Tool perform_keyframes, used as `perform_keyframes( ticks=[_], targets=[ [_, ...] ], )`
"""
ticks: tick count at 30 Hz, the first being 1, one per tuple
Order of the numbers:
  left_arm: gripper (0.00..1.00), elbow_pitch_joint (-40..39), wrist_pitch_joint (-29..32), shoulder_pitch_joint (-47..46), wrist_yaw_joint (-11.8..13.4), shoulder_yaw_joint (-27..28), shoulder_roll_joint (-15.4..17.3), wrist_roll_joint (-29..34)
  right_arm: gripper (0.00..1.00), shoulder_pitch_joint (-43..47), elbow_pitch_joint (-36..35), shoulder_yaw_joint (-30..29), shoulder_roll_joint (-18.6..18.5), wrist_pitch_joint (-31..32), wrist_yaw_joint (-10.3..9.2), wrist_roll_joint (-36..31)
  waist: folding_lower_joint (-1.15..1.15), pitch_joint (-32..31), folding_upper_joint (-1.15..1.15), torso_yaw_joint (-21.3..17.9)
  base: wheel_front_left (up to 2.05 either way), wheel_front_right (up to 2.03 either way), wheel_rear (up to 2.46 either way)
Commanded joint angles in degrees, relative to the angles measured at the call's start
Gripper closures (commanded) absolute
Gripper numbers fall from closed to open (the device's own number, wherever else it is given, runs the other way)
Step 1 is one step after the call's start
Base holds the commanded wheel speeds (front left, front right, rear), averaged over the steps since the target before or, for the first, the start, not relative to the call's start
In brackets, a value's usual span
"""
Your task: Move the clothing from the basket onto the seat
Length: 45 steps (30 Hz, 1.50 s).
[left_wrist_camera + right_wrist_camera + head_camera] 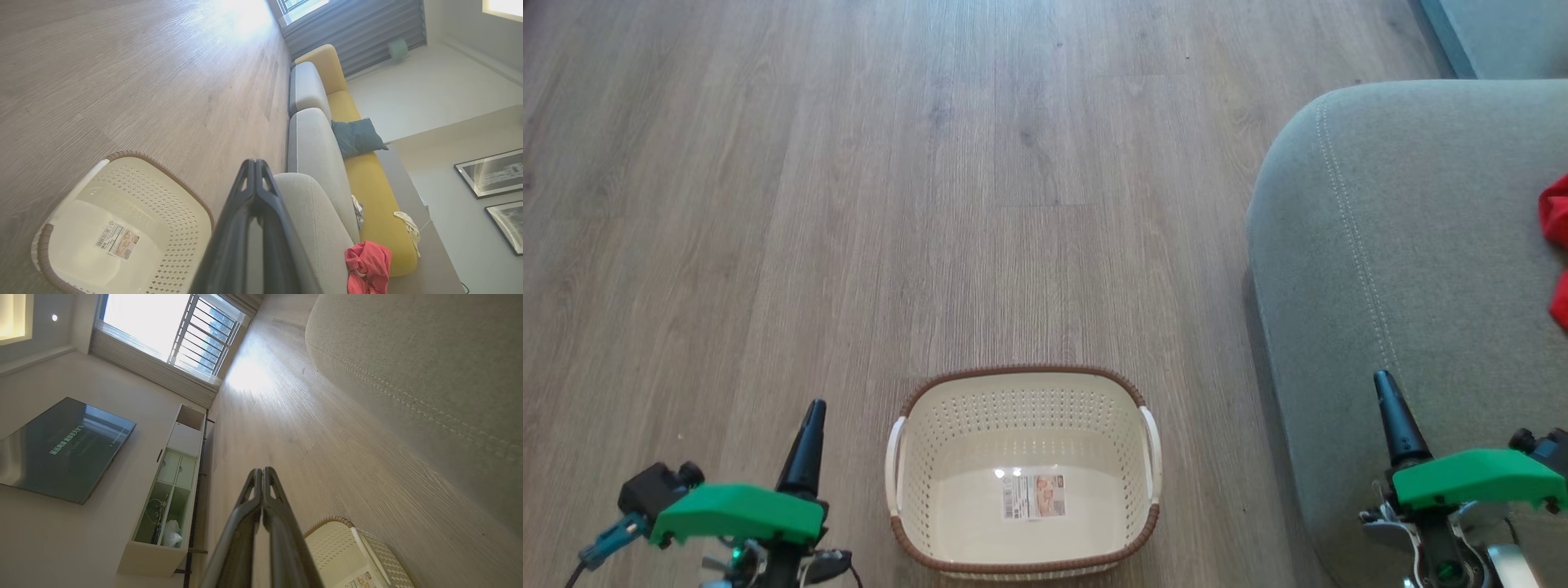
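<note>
Red cloth, the clothing [367, 261], lies in a soft, crumpled heap on the seat [1405, 245], far over on the robot's right side. In the head view a bit of it peeks in at the right edge. It is past the right pincer [1384, 380] and not touching it.

That pincer hangs over the front part of the seat, near the rounded corner. Its two dark fingers are pressed together with nothing between them (the right wrist view shows the tips meeting). The left pincer [815, 408] hangs over the floor [931, 204], just beside the left side of the basket [1021, 371] and well apart from the clothing. Its fingers are pressed together too, and they hold nothing.

The basket stands on the floor between the two pincers, near the seat but not touching it. It is cream-white plastic, full of little holes, with round corners. A brown rim that looks like a braid runs around the top, and a white handle sits on each side. A paper label [1035, 496] is stuck on its smooth bottom.

The seat is grey-green woven cloth, fat and round at the corner, with a line of pale stitches along it. The floor is made of long grey-brown planks with a wood grain. In the left wrist view a yellow back cushion [367, 179] runs behind the seat, and a dark blue-green pillow [357, 136] leans on it.
</note>
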Motion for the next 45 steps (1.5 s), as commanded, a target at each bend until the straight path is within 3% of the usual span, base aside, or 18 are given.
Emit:
perform_keyframes(
  ticks=[1,45],
  targets=[
    [1.0,-1.8,0.4,-3.1,-0.9,2.2,0.7,-1.4,1.0,-3.3,-2.2,0.3,0.1,0.4,-0.01,1.5,0.0,0.0,0.0,0.0,0.0,0.0,0.0],
    [1.0,-1.8,7.8,-4.8,-4.5,8.6,0.6,-26.3,1.0,-4.3,-3.3,-3.4,2.2,7.7,-0.01,26.8,0.0,-0.4,0.0,-1.2,0.0,0.0,0.0]
  ],
)
